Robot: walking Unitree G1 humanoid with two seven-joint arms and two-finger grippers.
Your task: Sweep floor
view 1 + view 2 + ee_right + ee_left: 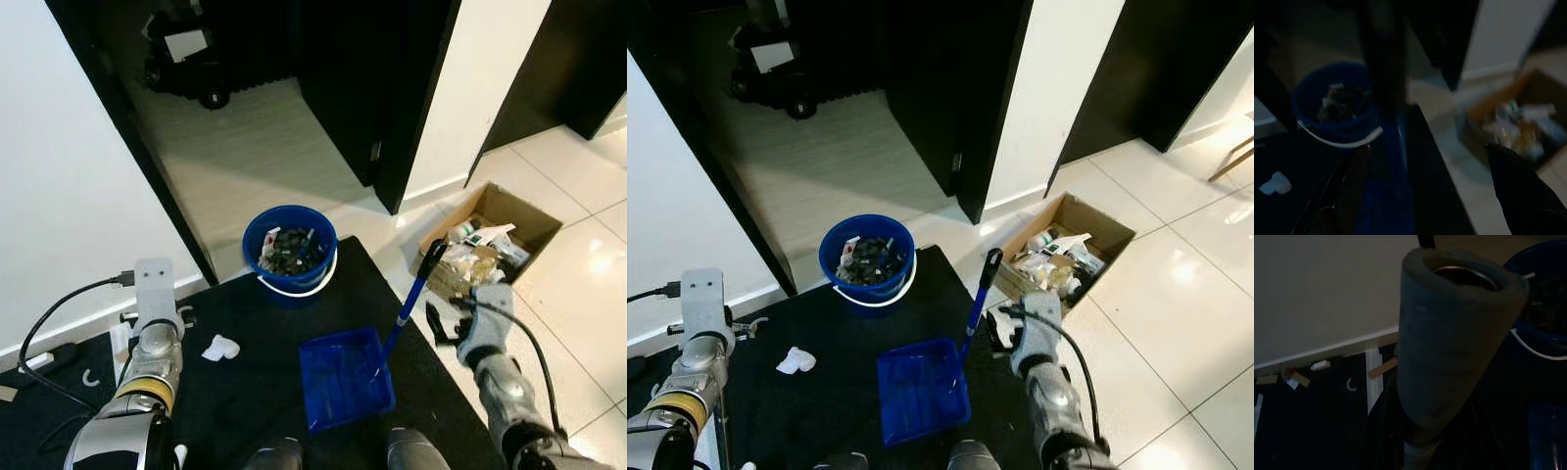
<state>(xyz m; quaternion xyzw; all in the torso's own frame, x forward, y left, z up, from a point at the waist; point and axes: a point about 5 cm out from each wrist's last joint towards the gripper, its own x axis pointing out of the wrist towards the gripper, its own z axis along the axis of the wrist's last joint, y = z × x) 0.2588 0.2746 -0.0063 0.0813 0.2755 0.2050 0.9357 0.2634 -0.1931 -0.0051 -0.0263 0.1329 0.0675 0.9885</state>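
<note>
A blue plastic dustpan [345, 377] lay flat on the black floor mat [274, 392], just ahead of the robot's feet. Its blue handle with black grip [416, 289] rose tilted toward the right gripper [443, 323]. The right wrist view was dark and blurred, with the handle close across the frame; whether the fingers clasped it could not be told.

The round blue plastic bucket [290, 250], full of dark scraps, stood at the mat's far edge, its white bail handle hanging at the front. A crumpled white paper scrap [220, 348] lay on the mat between the bucket and the left arm, apart from both.

The mat's right edge met glossy white tile [578, 294], open to the right. An open cardboard box of rubbish [490, 240] sat on that tile near the handle. Beyond the bucket a doorway with black frames opened onto pale flooring, with room to pass.

The left wrist view gave what the eye views lacked: a grey padded pole end [1454, 342] in the left gripper [155, 323], its hold unclear, plus small litter along the white skirting [1317, 364].
</note>
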